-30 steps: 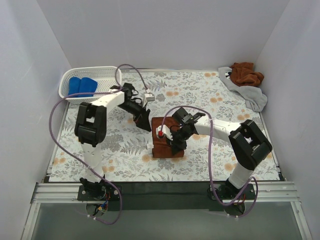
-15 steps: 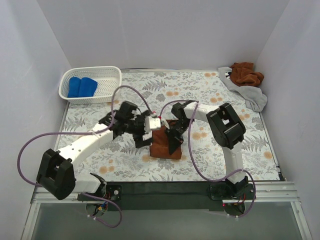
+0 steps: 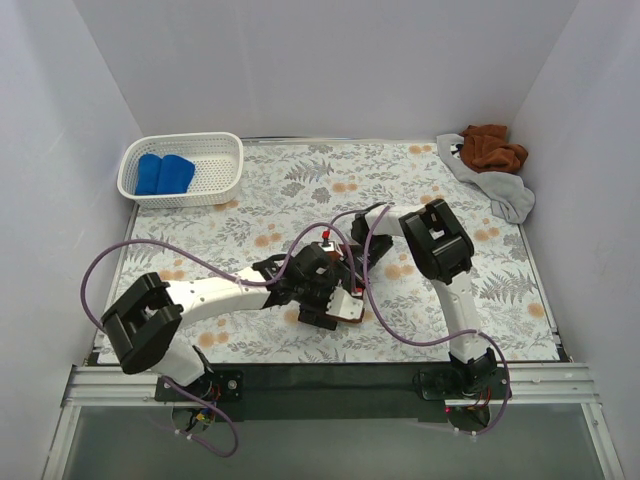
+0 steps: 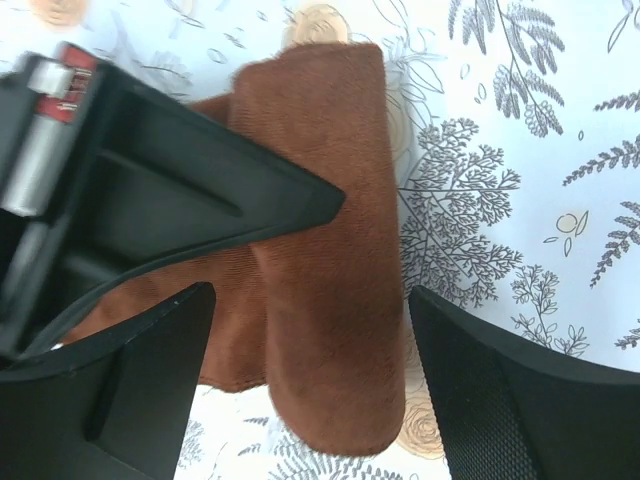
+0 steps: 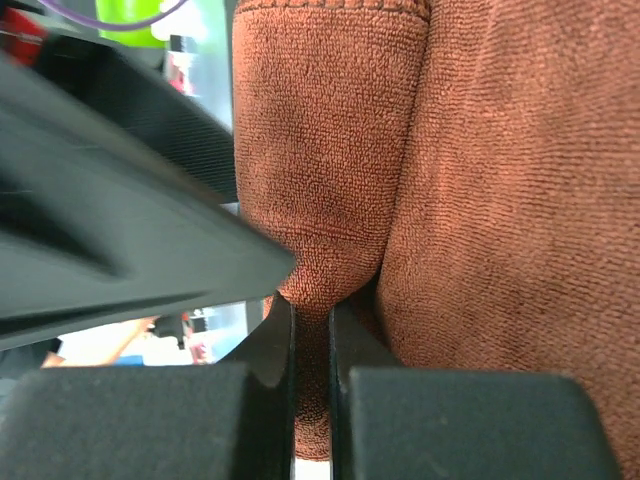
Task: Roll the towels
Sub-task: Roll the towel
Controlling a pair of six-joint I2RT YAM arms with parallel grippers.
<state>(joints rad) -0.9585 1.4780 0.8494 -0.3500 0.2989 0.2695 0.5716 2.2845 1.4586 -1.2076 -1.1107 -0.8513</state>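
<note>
Your rust-brown terry towel lies on the floral-patterned desk, near its front edge and about midway across, between the two arms. It is folded over on itself into a thick, partly rolled band.

Your right end effector has its jaws together, clamped on a pinched fold of that towel. The wrist view shows the cloth squeezed into the narrow slot between the two black fingers.

Your left end effector has its jaws apart and straddles the same towel. One finger sits against the towel's edge, and the other stands just beside the opposite edge with a sliver of desk showing between. One black finger of the right end effector lies across the towel in that view.

At the far left corner, your white perforated plastic basket holds two bright blue rolled towels side by side. At the far right corner, a second rust-brown towel sits crumpled, touching a loose light grey towel.
</note>
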